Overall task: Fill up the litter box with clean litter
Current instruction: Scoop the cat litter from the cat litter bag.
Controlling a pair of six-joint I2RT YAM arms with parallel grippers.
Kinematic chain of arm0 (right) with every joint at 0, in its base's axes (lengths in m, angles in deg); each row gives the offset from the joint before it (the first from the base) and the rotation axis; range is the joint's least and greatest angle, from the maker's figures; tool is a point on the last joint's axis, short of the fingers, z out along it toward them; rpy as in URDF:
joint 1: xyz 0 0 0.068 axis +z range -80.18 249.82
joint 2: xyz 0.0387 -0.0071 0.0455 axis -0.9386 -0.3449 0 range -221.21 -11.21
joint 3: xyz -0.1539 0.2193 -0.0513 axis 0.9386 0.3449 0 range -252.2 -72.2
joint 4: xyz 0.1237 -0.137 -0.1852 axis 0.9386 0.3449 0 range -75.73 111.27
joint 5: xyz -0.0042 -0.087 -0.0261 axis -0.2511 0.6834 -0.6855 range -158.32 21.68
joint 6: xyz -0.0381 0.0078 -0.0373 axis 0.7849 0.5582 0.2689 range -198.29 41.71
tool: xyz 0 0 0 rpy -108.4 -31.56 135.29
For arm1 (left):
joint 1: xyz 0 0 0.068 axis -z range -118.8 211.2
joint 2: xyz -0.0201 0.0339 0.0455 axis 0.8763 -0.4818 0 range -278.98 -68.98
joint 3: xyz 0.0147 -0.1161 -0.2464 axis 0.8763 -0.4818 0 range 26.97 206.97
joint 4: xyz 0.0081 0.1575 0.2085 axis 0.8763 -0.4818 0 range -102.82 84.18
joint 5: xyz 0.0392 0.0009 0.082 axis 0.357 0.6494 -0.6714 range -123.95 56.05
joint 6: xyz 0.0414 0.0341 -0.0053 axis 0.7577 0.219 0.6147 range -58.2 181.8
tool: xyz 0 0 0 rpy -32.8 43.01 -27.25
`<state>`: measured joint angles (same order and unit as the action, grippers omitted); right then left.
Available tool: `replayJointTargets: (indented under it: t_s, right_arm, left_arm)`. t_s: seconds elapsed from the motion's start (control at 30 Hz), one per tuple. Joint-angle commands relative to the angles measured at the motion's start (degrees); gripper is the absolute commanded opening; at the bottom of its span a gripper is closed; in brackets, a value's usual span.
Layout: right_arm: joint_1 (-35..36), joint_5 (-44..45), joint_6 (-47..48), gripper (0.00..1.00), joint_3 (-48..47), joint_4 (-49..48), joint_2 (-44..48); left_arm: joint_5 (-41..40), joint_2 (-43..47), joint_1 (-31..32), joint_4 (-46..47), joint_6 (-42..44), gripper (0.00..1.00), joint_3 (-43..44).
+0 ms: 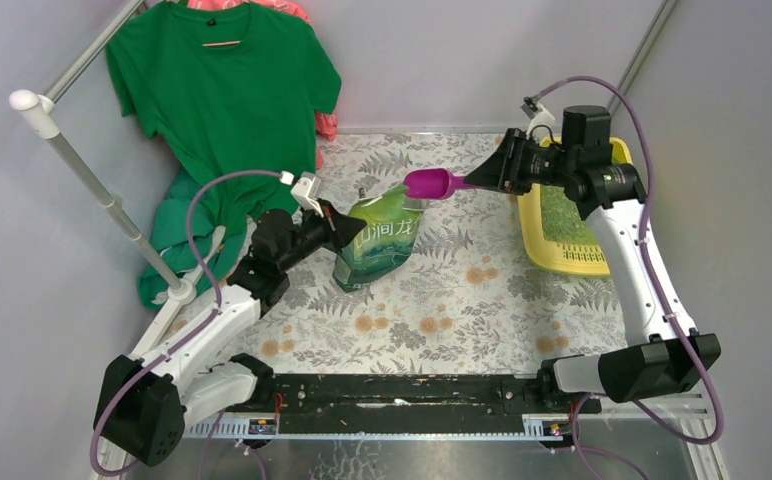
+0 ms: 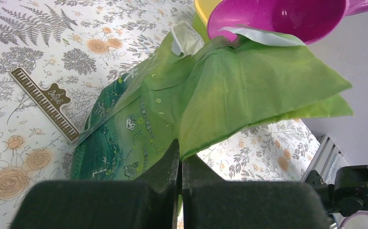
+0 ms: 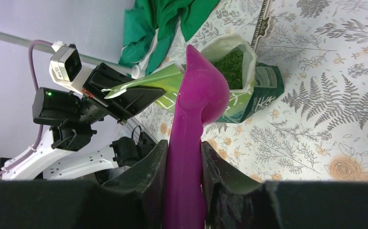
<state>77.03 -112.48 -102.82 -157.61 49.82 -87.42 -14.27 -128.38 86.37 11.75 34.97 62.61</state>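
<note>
Left gripper (image 2: 179, 149): pinching top edge of green bag (image 2: 230, 90).
Right gripper (image 3: 184, 148): clamping handle of purple scoop (image 3: 199, 95) at bag mouth.
Litter box (image 1: 560, 262): holding clean litter (image 1: 562, 212), far right.

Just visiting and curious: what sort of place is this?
Probably a robot test booth, not a home: plain grey walls, a left arm and right arm bolted beside a floral tablecloth, a green T-shirt hanging up.
</note>
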Motion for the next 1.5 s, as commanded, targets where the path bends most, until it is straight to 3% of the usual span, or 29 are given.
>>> replayJointTargets:
  t_s: [0.0, 0.37, 0.7, 1.03, 1.2, 1.47]
  right_arm:
    - [3.9, 3.0, 3.6, 0.0, -5.0, 3.2, -2.1]
    - [10.1, 16.2, 8.1, 0.0, -9.9, 11.4, -9.8]
    - [20.8, 28.7, 14.0, 0.0, -36.5, 32.6, -31.1]
    - [26.5, 34.4, 14.8, 0.0, -30.5, 33.2, -32.7]
    - [27.5, 34.4, 15.8, 0.0, -28.3, 32.8, -35.8]
    - [27.2, 13.9, 15.2, 0.0, -21.1, 17.9, -38.6]
  left_arm:
    - [-2.3, 2.9, 2.0, 11.5, 1.0, 0.03, 3.4]
    - [-3.1, 3.0, 3.3, 9.7, 3.4, 0.02, 3.4]
    - [-1.4, 0.6, 3.6, 12.0, 5.3, 0.02, 3.0]
    - [-3.2, 2.0, 3.7, 11.4, 7.4, 0.02, 1.7]
    - [-4.0, 2.4, 3.7, 12.6, 7.1, 0.02, 0.6]
    - [-5.8, 2.6, 3.7, 12.5, 8.0, 0.02, -0.4]
